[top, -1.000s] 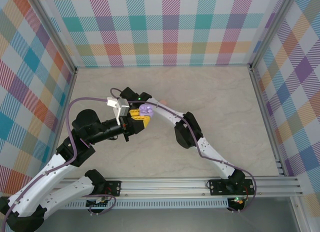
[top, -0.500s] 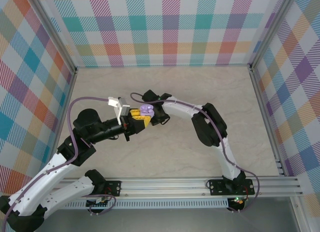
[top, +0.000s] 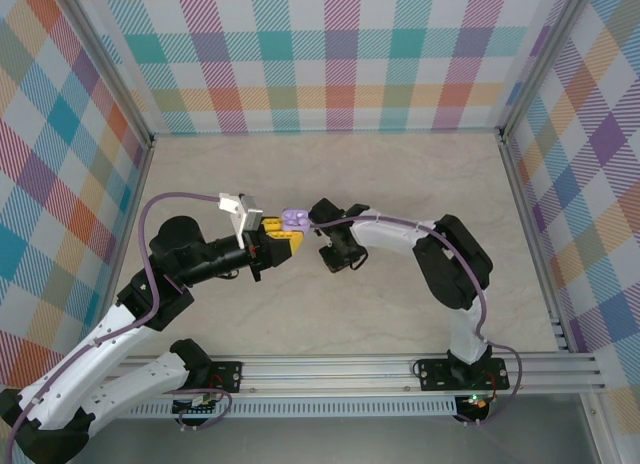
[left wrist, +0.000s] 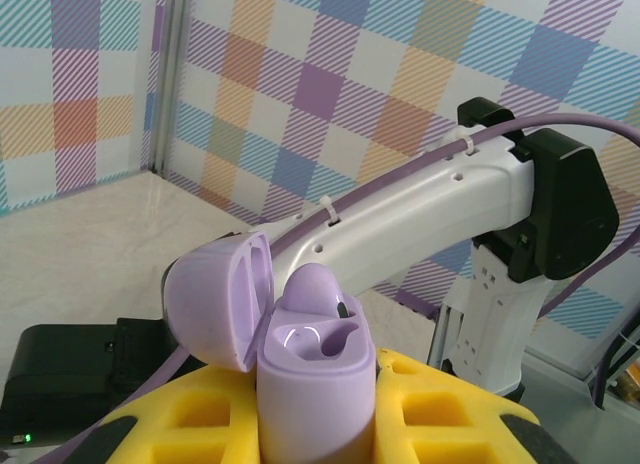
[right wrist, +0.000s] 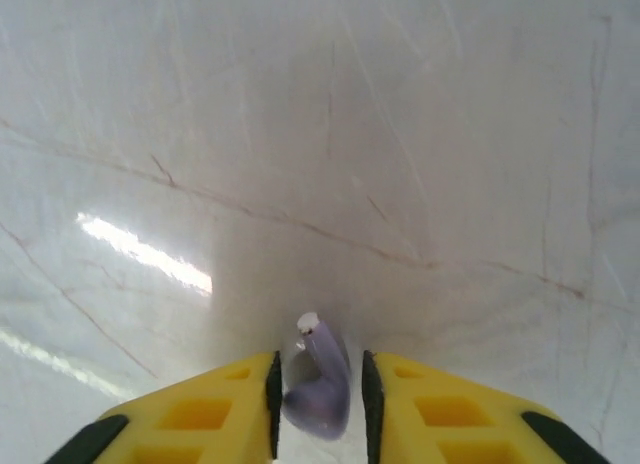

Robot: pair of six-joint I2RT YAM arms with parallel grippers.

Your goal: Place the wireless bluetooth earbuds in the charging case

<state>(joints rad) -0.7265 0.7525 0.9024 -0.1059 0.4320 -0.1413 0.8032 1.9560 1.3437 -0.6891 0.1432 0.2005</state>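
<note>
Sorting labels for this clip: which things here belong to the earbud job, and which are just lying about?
Job: open charging case, in left hand; seated earbud inside it; second earbud, on the table between right hand's open fingers.
Just there: table; checked walls; front rail.

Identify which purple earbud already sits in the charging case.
The earbud seated in the open case held by the left claw; the other earbud lies on the table between the fingers of the right claw.

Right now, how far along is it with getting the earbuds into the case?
One small purple plastic earbud already sits in the open purple charging case, held by the left gripper. A second purple bud is between the right gripper's fingers; seating it remains.
</note>
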